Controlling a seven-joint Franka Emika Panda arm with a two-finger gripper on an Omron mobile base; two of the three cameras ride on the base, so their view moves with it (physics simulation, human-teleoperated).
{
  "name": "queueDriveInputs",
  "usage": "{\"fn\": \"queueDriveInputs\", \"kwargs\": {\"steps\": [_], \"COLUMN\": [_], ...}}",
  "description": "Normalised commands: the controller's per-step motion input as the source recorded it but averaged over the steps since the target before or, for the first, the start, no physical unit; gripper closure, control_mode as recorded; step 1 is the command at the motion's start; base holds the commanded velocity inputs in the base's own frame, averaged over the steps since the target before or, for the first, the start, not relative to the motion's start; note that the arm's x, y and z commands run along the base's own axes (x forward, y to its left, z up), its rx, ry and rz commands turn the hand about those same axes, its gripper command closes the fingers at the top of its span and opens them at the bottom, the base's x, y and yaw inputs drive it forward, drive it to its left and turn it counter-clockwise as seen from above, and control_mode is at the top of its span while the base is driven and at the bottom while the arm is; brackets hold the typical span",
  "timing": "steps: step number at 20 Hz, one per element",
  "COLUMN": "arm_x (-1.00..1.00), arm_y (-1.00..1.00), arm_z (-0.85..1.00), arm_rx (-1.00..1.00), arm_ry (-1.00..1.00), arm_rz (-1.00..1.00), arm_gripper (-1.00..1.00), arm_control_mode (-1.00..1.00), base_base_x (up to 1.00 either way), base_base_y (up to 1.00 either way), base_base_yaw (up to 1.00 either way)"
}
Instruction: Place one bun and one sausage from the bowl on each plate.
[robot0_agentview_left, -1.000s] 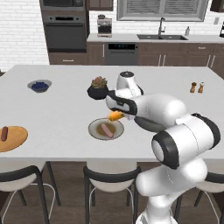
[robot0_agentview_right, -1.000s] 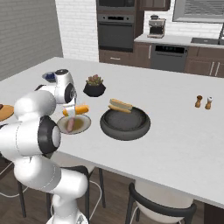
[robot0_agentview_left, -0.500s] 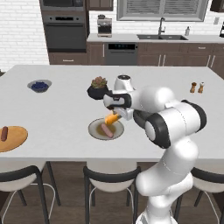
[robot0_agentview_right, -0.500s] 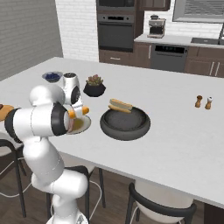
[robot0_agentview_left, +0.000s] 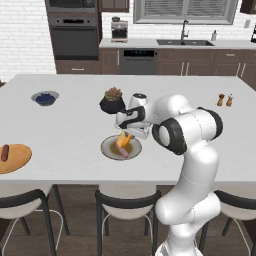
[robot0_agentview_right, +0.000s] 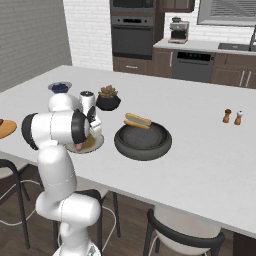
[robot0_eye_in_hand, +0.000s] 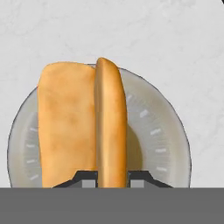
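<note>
One bun (robot0_eye_in_hand: 110, 127) is clamped in the closed gripper (robot0_agentview_left: 126, 138), hanging just over the grey plate (robot0_agentview_left: 107, 150) near the counter's front edge; not set down yet. That plate already carries a sausage (robot0_agentview_left: 121, 151). The wooden plate (robot0_agentview_left: 17, 160) at the front left edge has a sausage (robot0_agentview_left: 5, 152) but no bun as far as I can see. Another bun (robot0_agentview_right: 137, 120) sits on the far rim of the dark bowl (robot0_agentview_right: 143, 142). Judging by this, roughly halfway: drop this bun, then fetch the second. Plant pot (robot0_agentview_left: 112, 102) stands just behind the grey plate, blueberry bowl (robot0_agentview_left: 45, 98) and shakers (robot0_agentview_left: 224, 100) well clear.
</note>
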Motion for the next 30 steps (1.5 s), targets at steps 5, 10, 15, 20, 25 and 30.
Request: {"fn": "queueDriveInputs", "kwargs": {"steps": [5, 10, 15, 20, 25, 30], "arm_x": [0.26, -0.12, -0.08, 0.00, -0.17, -0.77], "arm_y": [0.00, -0.13, -0.02, 0.00, -0.26, -0.89], "arm_z": [-0.06, -0.21, -0.22, 0.05, 0.54, 0.64], "arm_rx": [0.00, -0.04, -0.08, 0.00, 0.03, 0.16], "arm_ry": [0.00, 0.00, 0.00, -0.01, -0.08, -0.23], "arm_rz": [0.24, 0.16, 0.10, 0.10, 0.03, -0.22], "arm_gripper": [1.00, 1.00, -1.00, -1.00, -1.00, -1.00], "arm_control_mode": [-1.00, -1.00, -1.00, -1.00, -1.00, -1.00], "base_base_x": [0.00, 0.00, 0.00, 0.00, 0.00, 0.00], "base_base_y": [0.00, 0.00, 0.00, 0.00, 0.00, 0.00], "base_base_yaw": [0.00, 0.00, 0.00, 0.00, 0.00, 0.00]}}
